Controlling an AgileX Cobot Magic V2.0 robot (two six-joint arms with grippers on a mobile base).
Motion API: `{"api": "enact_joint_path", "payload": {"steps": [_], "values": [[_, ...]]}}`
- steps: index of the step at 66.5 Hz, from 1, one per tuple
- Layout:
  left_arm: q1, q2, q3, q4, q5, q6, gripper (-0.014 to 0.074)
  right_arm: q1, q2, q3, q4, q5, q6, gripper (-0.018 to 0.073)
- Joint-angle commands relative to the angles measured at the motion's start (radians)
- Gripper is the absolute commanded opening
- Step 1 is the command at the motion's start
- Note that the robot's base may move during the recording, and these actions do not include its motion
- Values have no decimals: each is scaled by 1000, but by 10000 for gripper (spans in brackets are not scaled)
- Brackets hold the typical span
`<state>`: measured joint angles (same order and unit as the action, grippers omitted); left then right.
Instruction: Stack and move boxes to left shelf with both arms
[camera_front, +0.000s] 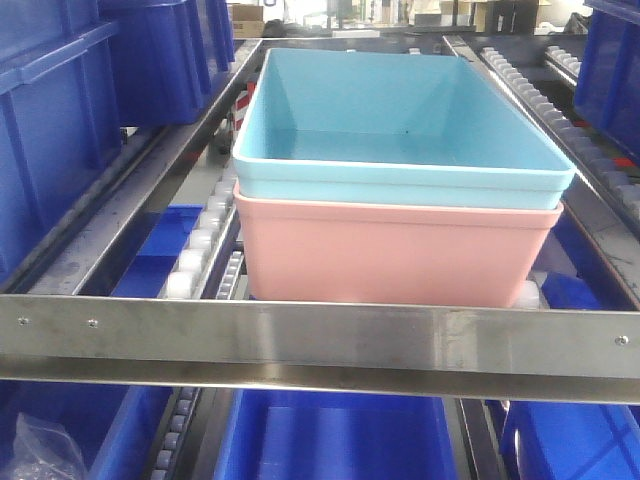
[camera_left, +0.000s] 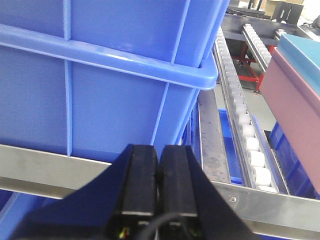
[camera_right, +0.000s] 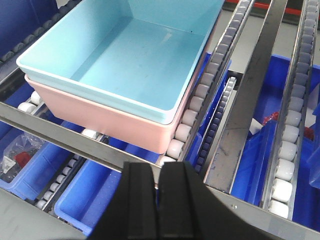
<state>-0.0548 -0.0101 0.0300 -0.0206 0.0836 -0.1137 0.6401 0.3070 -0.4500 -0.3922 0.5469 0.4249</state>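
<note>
item: blue box, nested in pink box, both on shelf rollers behind the front bar. stack sits ahead and left of my right jaws, ahead and right of my left jaws, apart from both. right jaws: clenched on nothing, over the bar. left jaws: clenched on nothing, facing a dark blue bin just ahead on the shelf. roller rail ahead and right of right jaws. more bins below the shelf.

Dark blue bins crowd the racks; cardboard cartons stand far behind.
</note>
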Motion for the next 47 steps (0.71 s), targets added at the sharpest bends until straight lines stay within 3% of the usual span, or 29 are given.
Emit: {"api": "enact_joint_path", "payload": {"steps": [1, 31, 38, 47], "values": [[1, -15, 30, -7, -97, 4, -10, 1, 8, -26, -34, -80, -9, 53], [1, -15, 30, -7, -97, 4, -10, -15, 8, -22, -34, -102, -12, 53], [1, -15, 30, -7, -97, 4, -10, -125, 8, 11, 12, -154, -97, 53], [1, -15, 30, -7, -97, 4, -10, -358, 0, 113, 232, -282, -304, 53]]}}
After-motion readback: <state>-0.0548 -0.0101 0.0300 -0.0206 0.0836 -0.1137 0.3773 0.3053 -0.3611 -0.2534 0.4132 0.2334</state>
